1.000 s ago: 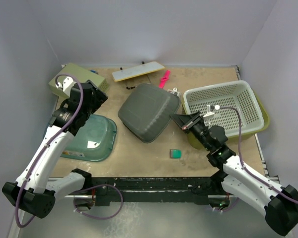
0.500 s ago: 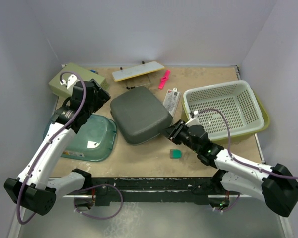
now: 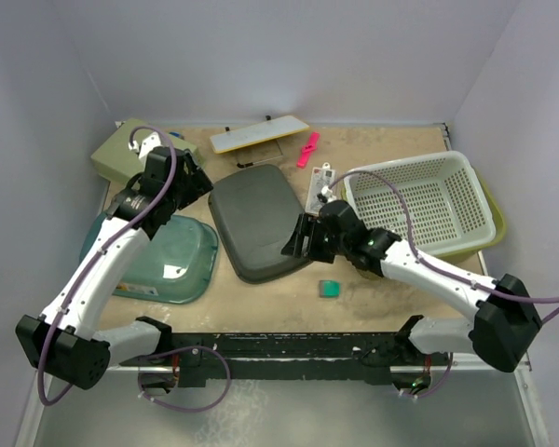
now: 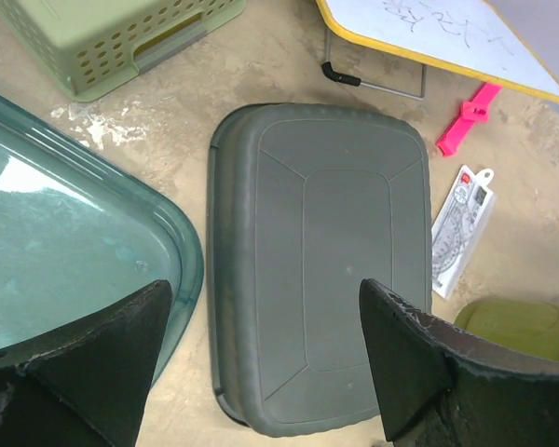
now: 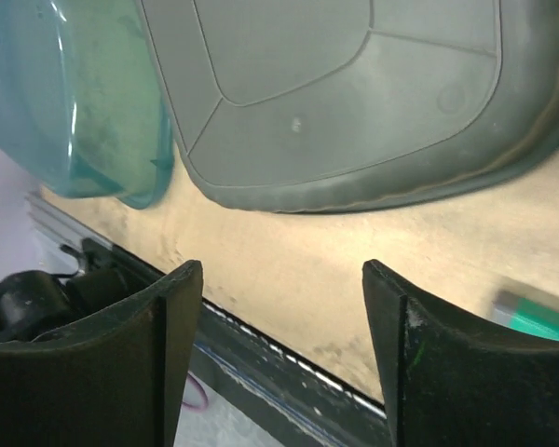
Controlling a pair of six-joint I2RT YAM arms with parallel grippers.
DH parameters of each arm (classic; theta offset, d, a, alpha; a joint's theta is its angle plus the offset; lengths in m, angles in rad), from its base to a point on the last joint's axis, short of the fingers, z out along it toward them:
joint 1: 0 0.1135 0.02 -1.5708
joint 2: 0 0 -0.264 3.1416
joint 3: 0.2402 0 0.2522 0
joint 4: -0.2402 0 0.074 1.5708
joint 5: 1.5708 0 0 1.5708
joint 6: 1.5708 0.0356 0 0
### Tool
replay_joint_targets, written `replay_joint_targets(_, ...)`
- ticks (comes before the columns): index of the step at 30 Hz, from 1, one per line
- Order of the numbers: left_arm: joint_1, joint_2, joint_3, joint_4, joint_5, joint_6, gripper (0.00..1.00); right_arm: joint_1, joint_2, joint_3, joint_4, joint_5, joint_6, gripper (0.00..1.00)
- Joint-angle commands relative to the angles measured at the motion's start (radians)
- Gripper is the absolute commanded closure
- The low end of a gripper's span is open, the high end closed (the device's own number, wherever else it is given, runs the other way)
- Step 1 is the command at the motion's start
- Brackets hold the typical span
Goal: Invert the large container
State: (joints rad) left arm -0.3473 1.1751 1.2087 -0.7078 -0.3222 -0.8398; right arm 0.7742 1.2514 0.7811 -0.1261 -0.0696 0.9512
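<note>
An olive-green tub is at the right, standing upright with a white perforated basket point(image 3: 419, 200) nested in it; only its rim shows, and a corner point(image 4: 517, 321) appears in the left wrist view. No gripper touches it. The large container, a dark grey tub point(image 3: 258, 223), lies bottom up mid-table. My right gripper point(image 3: 296, 240) is open at the grey tub's near right edge with nothing between its fingers point(image 5: 284, 345). My left gripper point(image 3: 191, 182) hangs open above the grey tub point(image 4: 321, 279), holding nothing point(image 4: 270, 363).
A teal tub point(image 3: 168, 261) lies upside down at the left, beside the grey tub. A pale green basket point(image 3: 116, 154) sits far left. A whiteboard point(image 3: 259, 133), pink clip point(image 3: 308, 149) and ruler card point(image 3: 320, 186) lie behind. A small green block point(image 3: 329, 289) lies near the front.
My right gripper has opened and let go of the dark grey tub, which went from tilted to flat, bottom up, further left. The right arm reached left; the left gripper shifted slightly.
</note>
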Motion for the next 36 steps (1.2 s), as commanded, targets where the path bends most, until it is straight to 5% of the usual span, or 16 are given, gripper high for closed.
replay_joint_targets(1, 0.004, -0.004, 0.058, -0.005, -0.010, 0.067, 0.21, 0.005, -0.049, 0.220, -0.375, 0.112, -0.224, 0.27)
replay_joint_targets(6, -0.067, 0.005, 0.036, 0.056, 0.019, 0.057, 0.21, 0.005, -0.145, 0.355, -0.437, 0.243, -0.333, 0.27)
replay_joint_targets(10, -0.254, 0.049, 0.053, 0.054, -0.101, 0.050, 0.21, 0.004, -0.172, 0.390, -0.422, 0.521, -0.457, 0.28)
replay_joint_targets(13, -0.316, 0.077, 0.047, 0.063, -0.098, 0.033, 0.20, -0.016, -0.160, 0.435, -0.459, 0.732, -0.507, 0.19)
replay_joint_targets(19, -0.340, 0.083, 0.008, 0.105, -0.051, 0.027, 0.20, -0.323, -0.026, 0.565, -0.509, 0.454, -0.533, 0.24)
replay_joint_targets(27, -0.343, 0.084, 0.012, 0.095, -0.054, 0.036, 0.20, -0.325, 0.217, 0.751, -0.578, 0.448, -0.483, 0.14)
replay_joint_targets(36, -0.342, 0.082, 0.015, 0.073, -0.080, 0.060, 0.20, -0.328, 0.394, 0.833, -0.601, 0.503, -0.396, 0.36)
